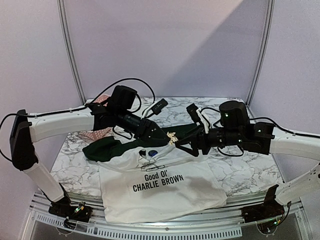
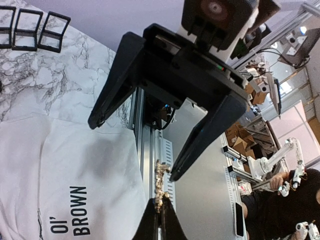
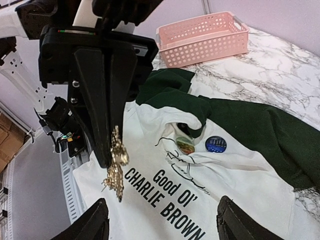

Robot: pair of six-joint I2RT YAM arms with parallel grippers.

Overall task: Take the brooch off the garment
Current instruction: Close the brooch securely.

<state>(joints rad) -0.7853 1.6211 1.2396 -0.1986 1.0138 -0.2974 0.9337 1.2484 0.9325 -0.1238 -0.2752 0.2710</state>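
The garment (image 1: 160, 195), a white T-shirt with dark green sleeves and black print, lies flat on the marble table. A small gold brooch (image 1: 171, 136) hangs in the air above its collar, pinched in my left gripper (image 1: 167, 135), which is shut on it. In the left wrist view the brooch (image 2: 161, 187) sticks out from the shut fingertips. My right gripper (image 1: 181, 144) faces it from the right with its jaws wide apart and nothing between them (image 3: 162, 227). In the right wrist view the brooch (image 3: 116, 165) dangles clear of the shirt (image 3: 165, 200).
A blue round badge (image 3: 215, 144) and a second round badge (image 3: 185, 145) are pinned near the shirt's collar. A pink perforated basket (image 3: 202, 37) stands at the back left of the table. The aluminium rail (image 2: 150, 145) runs along the near table edge.
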